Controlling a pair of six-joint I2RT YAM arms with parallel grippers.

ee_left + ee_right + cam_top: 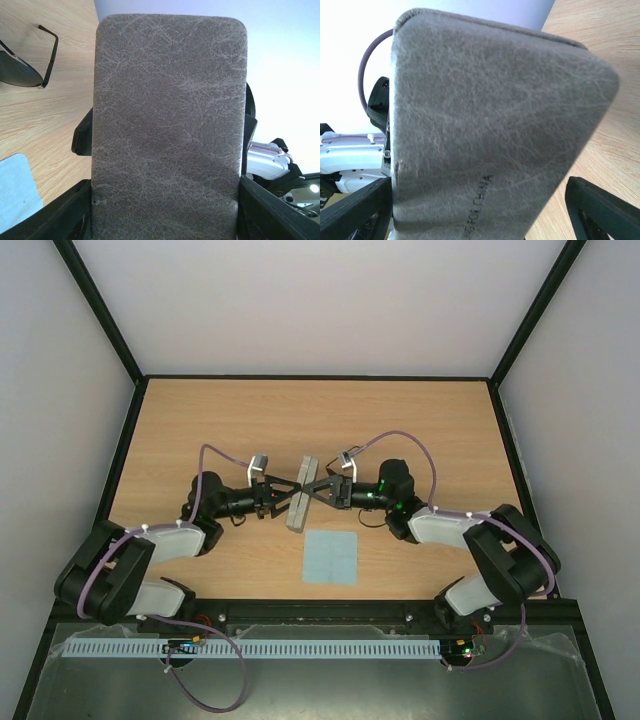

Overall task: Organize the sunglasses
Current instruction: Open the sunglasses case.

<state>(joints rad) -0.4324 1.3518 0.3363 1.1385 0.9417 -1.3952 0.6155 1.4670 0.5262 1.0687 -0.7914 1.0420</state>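
Sunglasses (22,67) lie on the bench (50,125), apart from left claw (165,210), which is clamped on grey case (170,100). Right claw (480,210) straddles the case, jaws apart. Sunglasses cut off at frame edge, not discernible from above.

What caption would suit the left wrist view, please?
A grey case fills the frame; sunglasses and blue cloth lie beside it.

Grey case (299,493) mid-table as obstacle; apparently open tabletop (300,420) beyond it.
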